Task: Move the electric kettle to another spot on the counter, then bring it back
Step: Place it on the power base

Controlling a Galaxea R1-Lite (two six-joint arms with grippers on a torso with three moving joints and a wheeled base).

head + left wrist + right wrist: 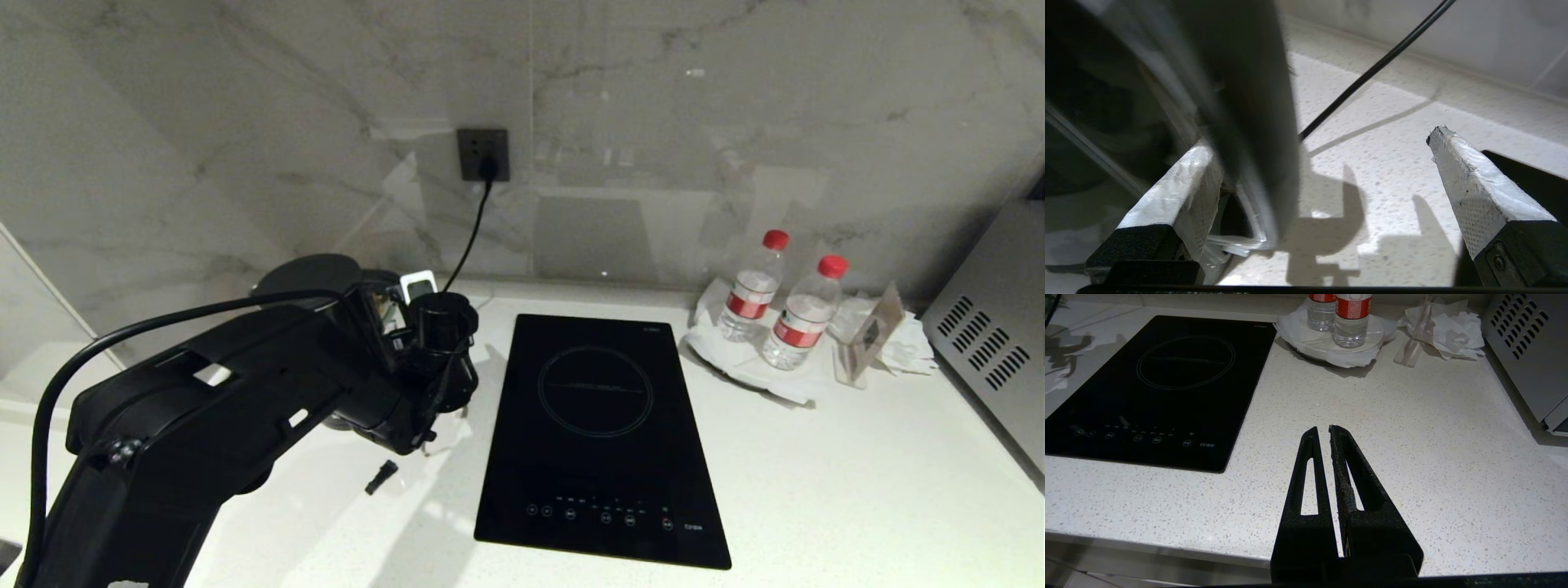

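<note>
The black electric kettle (309,273) stands at the back left of the white counter (816,490), mostly hidden behind my left arm. In the left wrist view its dark body (1106,102) fills one side. Its loop handle (1253,106) rises between the taped fingers, close beside one finger (1184,179). My left gripper (1323,139) is open wide around the handle, with bare counter (1384,183) in the rest of the gap. My right gripper (1322,428) hangs shut and empty over the counter's front edge, out of the head view.
A black induction cooktop (600,433) lies right of the kettle. A black cord (469,237) runs down from the wall socket (483,155). Two water bottles (751,286) and a sign stand (869,335) sit back right, beside a grey appliance (992,327). A small black piece (381,476) lies near the arm.
</note>
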